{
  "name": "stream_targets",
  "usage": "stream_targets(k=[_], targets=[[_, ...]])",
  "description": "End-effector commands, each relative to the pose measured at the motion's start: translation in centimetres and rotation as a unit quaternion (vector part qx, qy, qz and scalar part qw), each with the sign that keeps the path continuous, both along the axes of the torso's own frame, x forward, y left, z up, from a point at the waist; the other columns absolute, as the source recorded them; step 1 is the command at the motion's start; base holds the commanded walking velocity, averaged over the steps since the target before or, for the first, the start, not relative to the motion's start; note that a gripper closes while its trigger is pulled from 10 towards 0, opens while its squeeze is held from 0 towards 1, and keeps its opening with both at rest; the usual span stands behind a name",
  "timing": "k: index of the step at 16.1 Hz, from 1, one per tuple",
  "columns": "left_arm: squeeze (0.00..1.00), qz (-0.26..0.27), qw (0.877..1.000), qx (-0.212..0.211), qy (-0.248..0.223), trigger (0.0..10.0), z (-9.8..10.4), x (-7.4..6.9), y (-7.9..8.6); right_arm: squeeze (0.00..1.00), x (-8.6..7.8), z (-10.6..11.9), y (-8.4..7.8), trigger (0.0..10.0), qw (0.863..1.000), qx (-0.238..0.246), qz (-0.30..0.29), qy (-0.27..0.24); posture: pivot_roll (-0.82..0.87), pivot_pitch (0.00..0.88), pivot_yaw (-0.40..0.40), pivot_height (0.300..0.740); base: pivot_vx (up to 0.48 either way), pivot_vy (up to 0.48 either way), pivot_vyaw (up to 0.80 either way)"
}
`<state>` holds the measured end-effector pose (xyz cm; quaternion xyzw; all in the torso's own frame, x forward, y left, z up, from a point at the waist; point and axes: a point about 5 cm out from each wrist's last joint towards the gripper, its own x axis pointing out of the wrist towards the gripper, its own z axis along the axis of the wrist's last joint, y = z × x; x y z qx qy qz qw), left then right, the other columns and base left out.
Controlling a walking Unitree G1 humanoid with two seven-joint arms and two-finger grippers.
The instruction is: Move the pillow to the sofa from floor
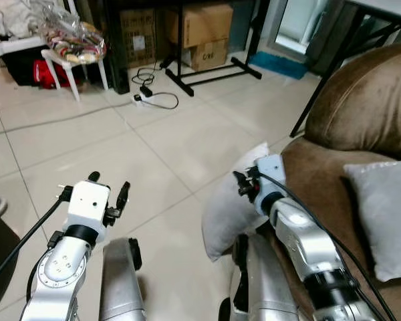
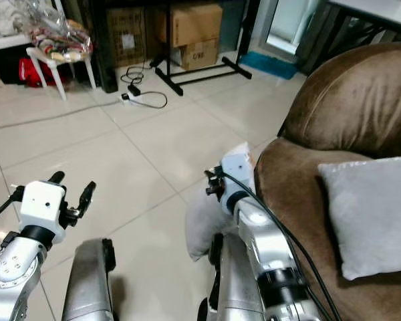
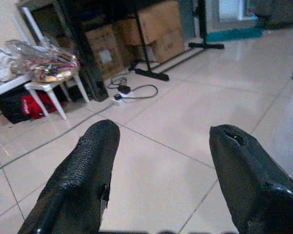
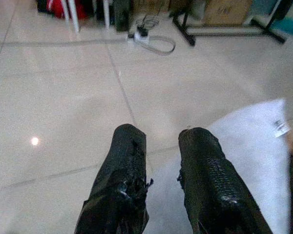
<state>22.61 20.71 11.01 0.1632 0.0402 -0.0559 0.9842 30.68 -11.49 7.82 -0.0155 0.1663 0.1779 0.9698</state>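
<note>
The right gripper point(image 1: 243, 184) and its arm hide part of the floor pillow point(image 1: 227, 217). The sofa point(image 1: 361, 107) and its grey cushion point(image 1: 387, 214) run off the picture's edge.
</note>
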Motion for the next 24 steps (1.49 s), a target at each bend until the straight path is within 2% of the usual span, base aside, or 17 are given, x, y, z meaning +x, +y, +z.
stream_targets(k=[1,2,5,8,11,13,15,16,17,20,21,22,23,24], targets=[[0.0,-0.019,1.0,0.004,0.007,10.0,-0.2,0.1,-0.4,0.83,0.6,0.1,-0.6,10.0,1.0,-0.003,-0.015,0.001,0.03,0.016,-0.067,0.44,0.0,0.0,0.0],[0.0,-0.032,0.999,0.006,0.012,10.0,-0.3,0.2,-0.5,1.0,1.4,0.0,-1.2,10.0,0.999,0.014,-0.047,0.007,0.02,0.033,-0.059,0.44,0.0,0.0,0.0],[0.0,-0.056,0.998,0.012,0.02,10.0,-0.4,0.5,-0.9,1.0,2.3,-0.3,-1.9,10.0,0.995,0.013,-0.094,0.02,0.01,0.066,-0.054,0.44,0.0,0.0,0.0],[0.0,-0.102,0.994,0.018,0.028,10.0,-0.3,0.7,-1.8,1.0,3.5,-0.4,-3.1,10.0,0.988,-0.005,-0.153,0.005,0.0,0.14,-0.027,0.44,0.0,0.0,0.0],[0.0,-0.148,0.988,0.023,0.036,10.0,0.1,-0.2,-2.5,1.0,3.7,-0.8,-3.7,10.0,0.982,-0.02,-0.187,0.003,0.01,0.219,-0.002,0.44,0.0,0.0,0.0],[0.0,-0.189,0.981,0.021,0.034,10.0,1.3,-1.1,-3.0,1.0,4.0,-0.9,-3.7,10.0,0.98,-0.021,-0.196,-0.001,0.02,0.284,0.004,0.44,0.0,0.0,0.0],[0.0,-0.211,0.976,0.02,0.045,10.0,1.5,-1.9,-3.4,1.0,4.2,-1.2,-3.9,10.0,0.976,-0.066,-0.207,0.005,0.02,0.31,0.001,0.44,0.0,0.0,0.0],[0.0,-0.216,0.975,0.022,0.049,10.0,1.4,-2.2,-3.5,0.2,4.4,-1.2,-4.3,10.0,0.972,-0.083,-0.221,0.005,0.02,0.313,-0.002,0.44,0.0,0.0,0.0],[0.0,-0.216,0.975,0.022,0.052,10.0,1.4,-2.5,-3.5,0.0,4.4,-1.1,-4.6,10.0,0.968,-0.093,-0.233,0.007,0.02,0.313,-0.008,0.44,0.0,0.0,0.0],[0.0,-0.225,0.972,0.009,0.071,10.0,1.2,-3.4,-4.1,0.0,4.7,-0.8,-4.9,10.0,0.964,-0.122,-0.235,-0.006,0.02,0.317,-0.035,0.44,0.0,0.0,0.0],[0.0,-0.237,0.968,0.004,0.084,10.0,1.0,-3.8,-4.2,0.0,4.7,-1.0,-4.7,8.2,0.964,-0.137,-0.229,-0.008,0.01,0.318,-0.039,0.44,0.0,0.0,0.0],[0.0,-0.248,0.964,0.002,0.096,10.0,0.7,-4.2,-4.4,0.0,4.7,-1.1,-4.7,2.7,0.963,-0.144,-0.227,-0.008,0.01,0.314,-0.041,0.44,0.0,0.0,0.0],[0.0,-0.255,0.961,0.001,0.104,10.0,0.5,-4.4,-4.5,0.0,4.7,-1.1,-4.6,0.0,0.964,-0.146,-0.224,-0.009,0.01,0.308,-0.044,0.44,0.0,0.0,0.0],[0.0,-0.259,0.96,0.001,0.11,10.0,0.4,-4.6,-4.6,0.0,4.7,-1.1,-4.4,0.0,0.964,-0.147,-0.222,-0.011,0.01,0.308,-0.044,0.44,0.0,0.0,0.0]])
